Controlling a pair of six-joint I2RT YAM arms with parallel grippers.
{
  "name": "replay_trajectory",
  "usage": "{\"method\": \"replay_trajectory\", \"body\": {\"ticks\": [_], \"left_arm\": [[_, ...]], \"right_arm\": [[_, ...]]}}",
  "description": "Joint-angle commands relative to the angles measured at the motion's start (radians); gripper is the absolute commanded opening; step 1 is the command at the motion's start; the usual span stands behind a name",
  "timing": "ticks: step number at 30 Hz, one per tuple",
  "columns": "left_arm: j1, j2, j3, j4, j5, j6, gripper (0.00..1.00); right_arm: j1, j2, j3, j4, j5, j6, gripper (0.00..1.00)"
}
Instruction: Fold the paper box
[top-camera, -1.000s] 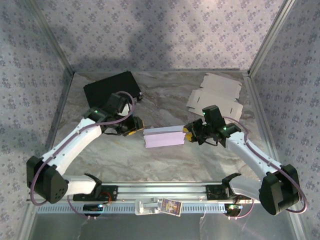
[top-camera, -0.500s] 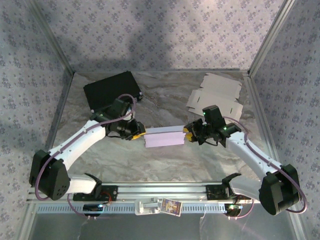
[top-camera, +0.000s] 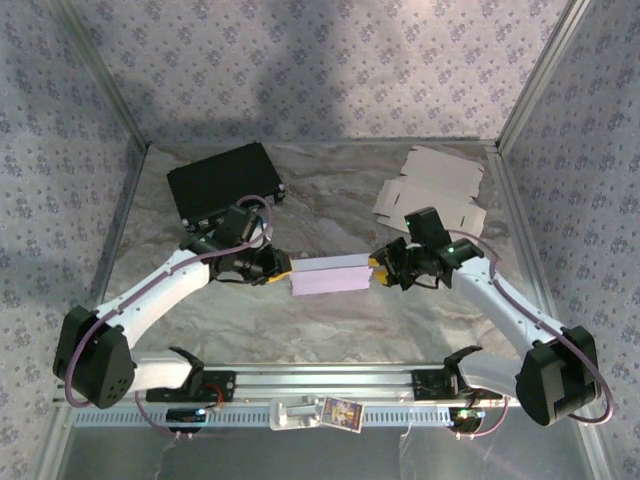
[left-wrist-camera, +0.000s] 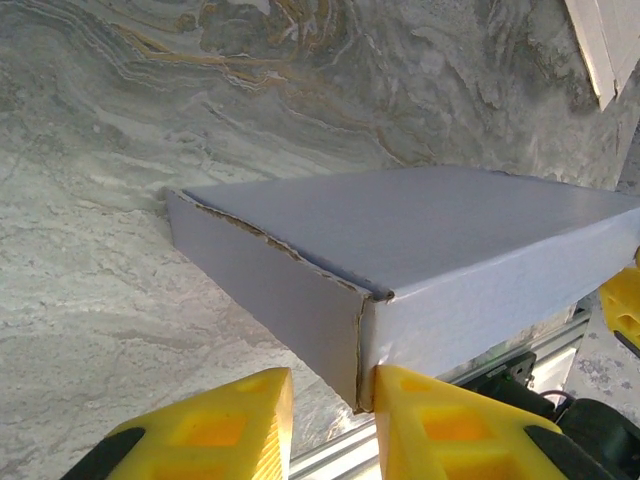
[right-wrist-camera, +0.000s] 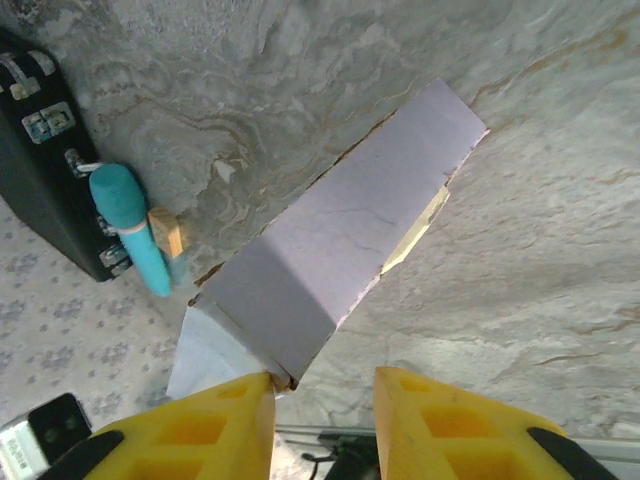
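Presently the paper box (top-camera: 328, 275) stands on a long edge on the table, forward and to the right of the black case (top-camera: 222, 178) and apart from it. Its top is closed over, though a gap shows along one long edge in the right wrist view. The left gripper (top-camera: 280, 266) stands at the box end nearer the case, jaws partly apart. The box corner sits in the gap against one finger (left-wrist-camera: 450, 425), not clamped. The right gripper (top-camera: 378, 270) stands at the end farther from the case, jaws likewise partly apart. One finger (right-wrist-camera: 215, 420) meets a loose end flap, and nothing is gripped. A flat cardboard blank (top-camera: 430, 190) lies well right of the case. Judged stage: late, with the ends being squared. The next move calls for bracing the case-side corner while the far flap is pressed home, gently, as that corner's seam looks ragged.
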Motion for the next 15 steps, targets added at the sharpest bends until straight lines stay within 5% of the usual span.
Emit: {"method": "replay_trajectory", "body": {"ticks": [1, 7, 15], "left_arm": [[-0.025, 0.007, -0.036, -0.112, -0.090, 0.016, 0.26], [-0.058, -0.011, -0.036, -0.110, -0.118, 0.014, 0.25], [-0.102, -0.012, -0.041, -0.093, -0.142, 0.008, 0.24]], "right_arm": [[-0.015, -0.014, 0.088, -0.175, 0.102, -0.092, 0.39], [-0.048, -0.050, 0.074, -0.123, 0.052, 0.052, 0.62], [0.023, -0.025, -0.041, 0.092, 0.027, 0.294, 0.73]]}}
